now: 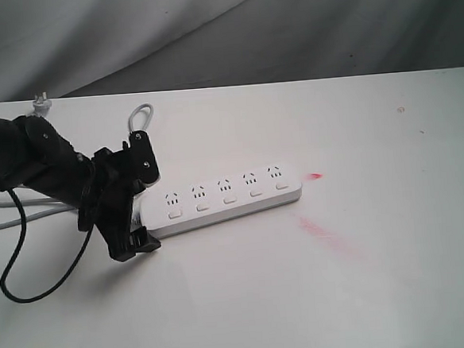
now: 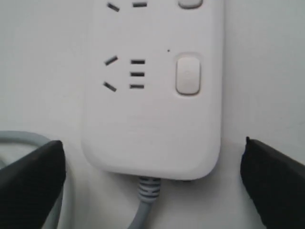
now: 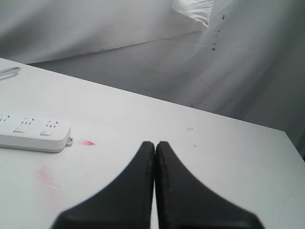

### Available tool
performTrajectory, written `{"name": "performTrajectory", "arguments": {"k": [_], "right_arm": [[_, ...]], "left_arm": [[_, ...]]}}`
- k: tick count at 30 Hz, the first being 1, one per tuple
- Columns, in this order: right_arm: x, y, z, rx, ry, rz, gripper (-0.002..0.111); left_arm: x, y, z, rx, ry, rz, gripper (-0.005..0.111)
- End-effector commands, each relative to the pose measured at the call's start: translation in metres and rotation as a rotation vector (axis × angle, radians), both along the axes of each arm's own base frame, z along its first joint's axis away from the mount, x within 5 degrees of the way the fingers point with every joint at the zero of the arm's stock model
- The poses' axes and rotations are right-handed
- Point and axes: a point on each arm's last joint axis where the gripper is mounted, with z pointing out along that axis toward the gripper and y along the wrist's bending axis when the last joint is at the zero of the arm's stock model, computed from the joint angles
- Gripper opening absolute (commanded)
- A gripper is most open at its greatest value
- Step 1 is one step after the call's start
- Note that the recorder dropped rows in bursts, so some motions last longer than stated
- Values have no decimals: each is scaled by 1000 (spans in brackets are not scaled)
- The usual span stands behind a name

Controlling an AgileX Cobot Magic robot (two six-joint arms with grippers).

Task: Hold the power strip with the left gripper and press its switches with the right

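The white power strip (image 1: 226,198) lies on the table, its five small switches (image 1: 229,199) in a row below the sockets. My left gripper (image 1: 142,204) is open at the strip's cord end, one finger on each side. In the left wrist view the strip (image 2: 152,109) shows two switches, one cut off at the top edge, the grey cord (image 2: 147,200) leaves its end, and both black fingers (image 2: 33,179) stand clear of its sides. My right gripper (image 3: 155,145) is shut on nothing, well away from the strip (image 3: 33,134); it is out of the exterior view.
The grey cord (image 1: 140,113) loops behind the left arm and its plug (image 1: 40,102) lies at the table's back edge. A loose black cable (image 1: 20,272) hangs in a loop at the left. Red marks (image 1: 324,231) stain the table next to the strip's free end.
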Motion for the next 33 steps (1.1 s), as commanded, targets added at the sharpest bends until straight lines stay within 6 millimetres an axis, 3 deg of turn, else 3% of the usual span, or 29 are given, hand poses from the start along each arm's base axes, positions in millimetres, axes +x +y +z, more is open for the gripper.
{"name": "performTrajectory", "arguments": {"k": [1, 10, 20, 28, 33], "right_arm": [[0, -1, -1, -4, -2, -8, 0], [0, -1, -1, -4, -2, -8, 0], [0, -1, -1, -4, -2, -8, 0], [0, -1, -1, -4, -2, -8, 0], [0, -1, -1, -4, -2, -8, 0]], "left_arm": [[4, 9, 2, -9, -11, 40, 92], [2, 8, -13, -33, 58, 56, 92], [9, 5, -6, -47, 50, 44, 92], [9, 5, -6, -56, 47, 61, 65], [12, 5, -5, -69, 25, 98, 65]]}}
